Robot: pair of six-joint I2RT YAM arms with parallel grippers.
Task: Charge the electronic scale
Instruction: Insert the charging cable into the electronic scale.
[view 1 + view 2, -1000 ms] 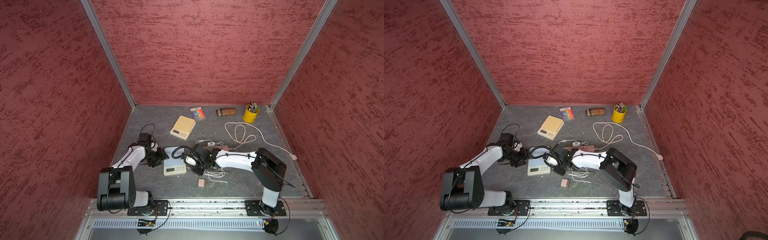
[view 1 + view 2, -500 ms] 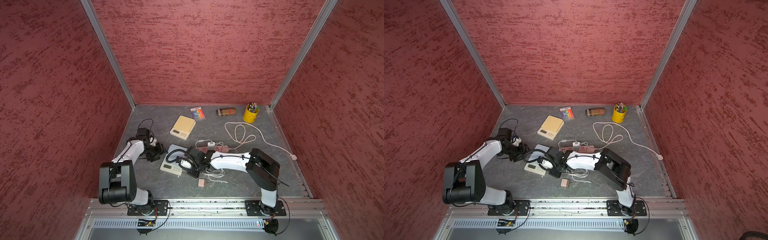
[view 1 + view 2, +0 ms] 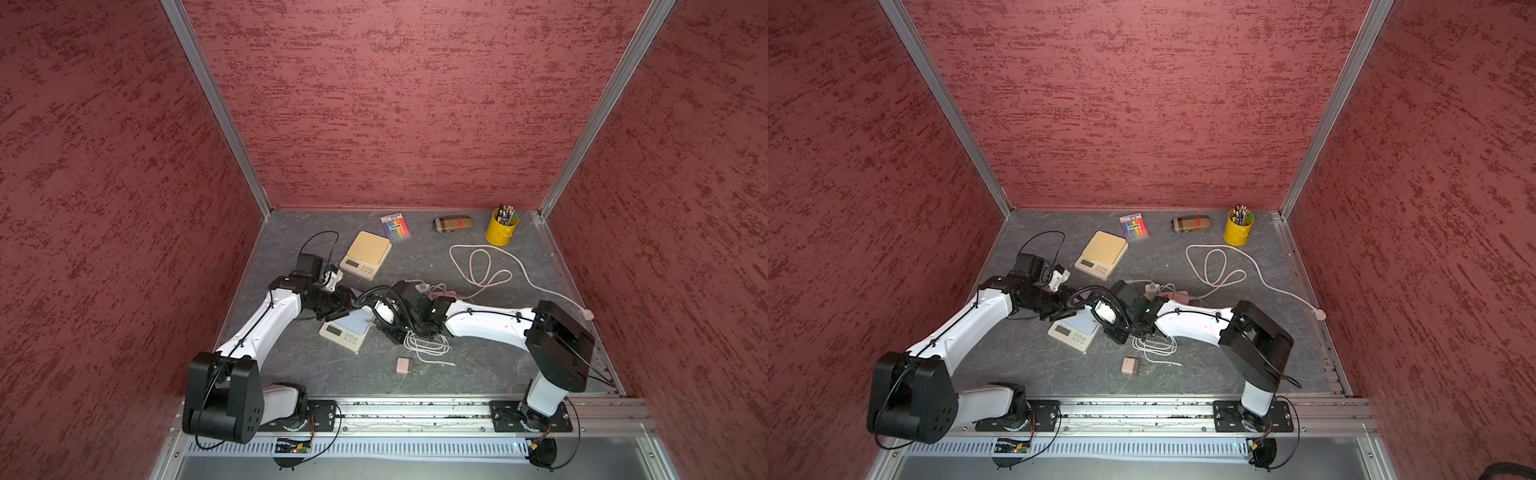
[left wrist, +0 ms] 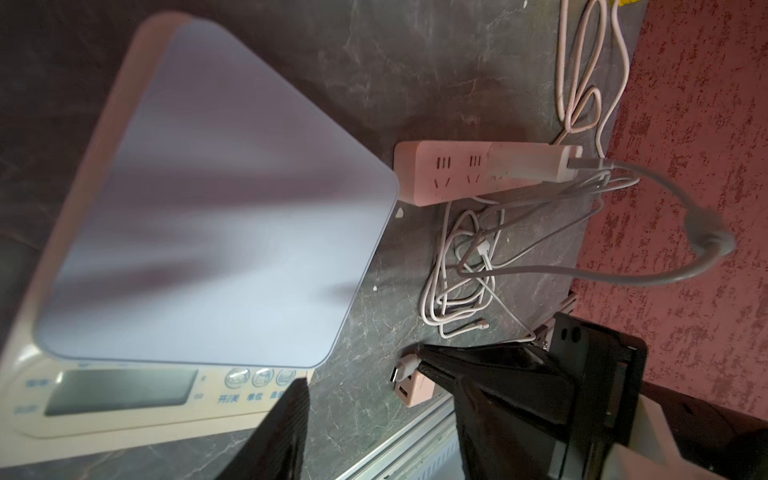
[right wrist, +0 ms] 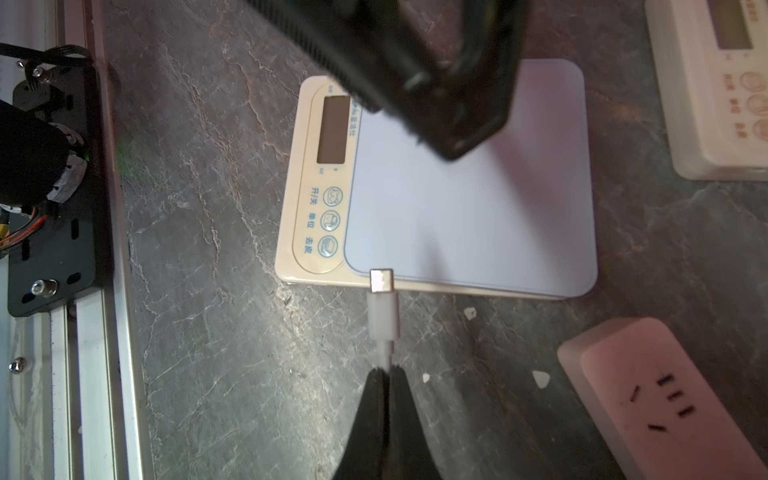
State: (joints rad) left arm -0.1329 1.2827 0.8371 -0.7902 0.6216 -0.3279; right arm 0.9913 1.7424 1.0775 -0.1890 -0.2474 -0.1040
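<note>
In both top views the two arms meet at mid-worktop (image 3: 291, 365) over the electronic scale (image 3: 348, 327), the one with the pale lilac platform, lying flat with its display toward the front rail. The left gripper (image 3: 347, 308) hangs over its far side and the right gripper (image 3: 378, 325) sits at its side edge. A coil of white cable (image 3: 428, 345) and a pink adapter (image 3: 405, 366) lie near, and a second scale (image 3: 368, 248) is well apart toward the back. The left wrist view shows the platform close up and, beyond it, the pink power strip (image 4: 457, 170) with a white charger (image 4: 532, 162) seated in its end. One of the left fingers (image 4: 286, 432) shows off to one side over the scale's front corner, so they look parted and empty. In the right wrist view the fingers (image 5: 368, 415) are clenched on the charging cable (image 5: 386, 353) just behind the plug (image 5: 384, 307), whose metal tip overlaps the scale's side edge; the port is not visible. The step in hand appears to be lining up the plug. Next it wants lowering to the side wall, squaring with the port, and a straight push while the left gripper braces the scale against sliding.
</note>
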